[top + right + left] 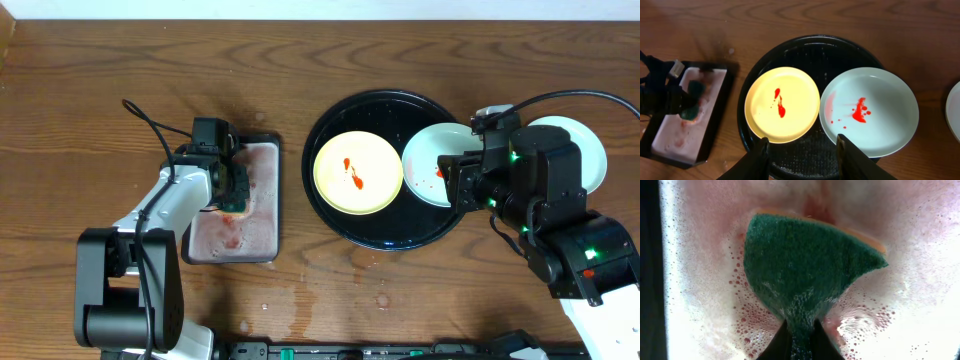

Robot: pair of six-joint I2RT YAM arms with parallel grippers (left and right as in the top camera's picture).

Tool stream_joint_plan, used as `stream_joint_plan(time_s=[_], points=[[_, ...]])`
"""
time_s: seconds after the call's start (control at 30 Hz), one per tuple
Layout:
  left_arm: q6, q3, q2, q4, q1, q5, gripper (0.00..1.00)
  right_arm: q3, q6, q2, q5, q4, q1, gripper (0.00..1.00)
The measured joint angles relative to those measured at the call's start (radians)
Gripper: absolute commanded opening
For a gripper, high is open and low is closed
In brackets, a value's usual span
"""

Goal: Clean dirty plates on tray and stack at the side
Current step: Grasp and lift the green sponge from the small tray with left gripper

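- The tabletop point(100, 80) is dark brown wood with visible grain, and a few wet spots lie near its front edge.
- The black round tray point(385, 105) sits right of centre. A strip of bare wood separates it from the small rectangular tray point(262, 200) on the left.
- On the round tray, the yellow plate point(358, 173) and a mint plate point(430, 160) lie just beside each other, both with red smears. The mint one reaches the tray's right rim.
- A second mint plate point(585, 150) rests on the tabletop right of the tray, partly hidden by the right arm. Its visible part shows no smear.
- The left end effector point(800, 340) is pinched tight on a corner of the green sponge point(800, 265), over pinkish foam in the small tray.
- The right end effector point(801, 142) has its fingers partly open and holds nothing. It hovers above the mint plate on the round tray.
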Motion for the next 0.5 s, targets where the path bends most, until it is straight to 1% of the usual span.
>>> stream_joint_plan(time_s=[0.27, 0.5], points=[[0.000, 0.018, -0.024, -0.064, 0.000, 0.003, 0.07, 0.000, 0.000, 0.000, 0.000, 0.000, 0.000, 0.40], [-0.004, 0.017, -0.187, -0.122, 0.000, 0.004, 0.07, 0.000, 0.000, 0.000, 0.000, 0.001, 0.000, 0.40]])
